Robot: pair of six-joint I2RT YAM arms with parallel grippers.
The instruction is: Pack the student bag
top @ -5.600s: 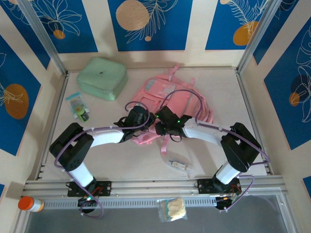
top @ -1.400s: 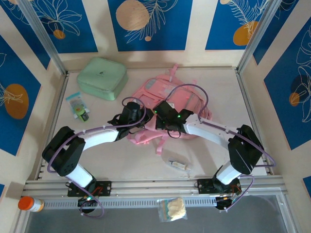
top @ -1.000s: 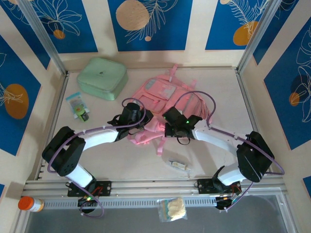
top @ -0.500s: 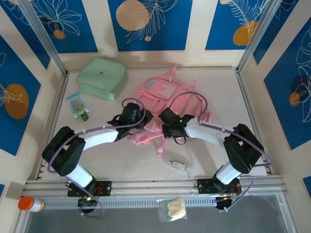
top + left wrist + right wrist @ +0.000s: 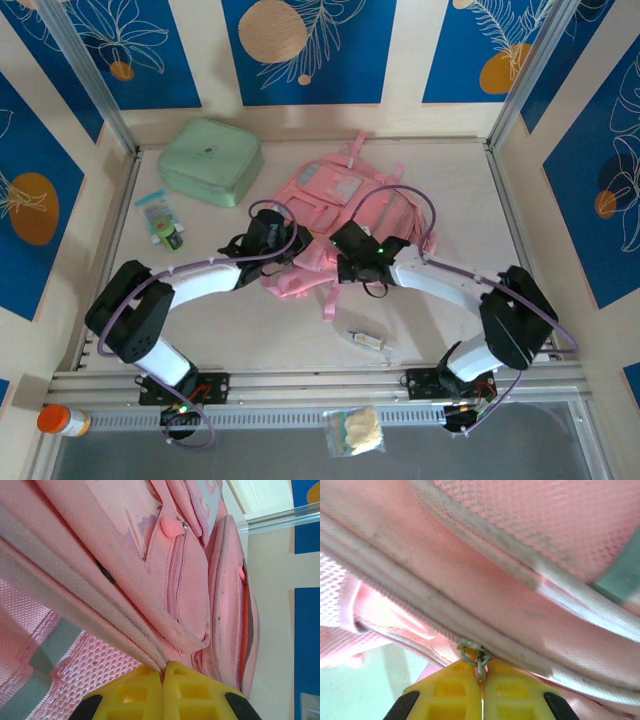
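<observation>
pink student bag [image 5: 338, 200] lay flat on the table [image 5: 455, 190], left gripper [image 5: 163, 674] clamped tight on its pale edge, right gripper [image 5: 481, 676] clamped on the metal zip pull [image 5: 471, 653]

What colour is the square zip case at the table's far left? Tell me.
Mint green. The zip case shows best in the top external view.

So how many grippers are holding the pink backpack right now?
2. The left gripper pinches a piped edge of the student bag; the right gripper pinches its zip pull.
</observation>
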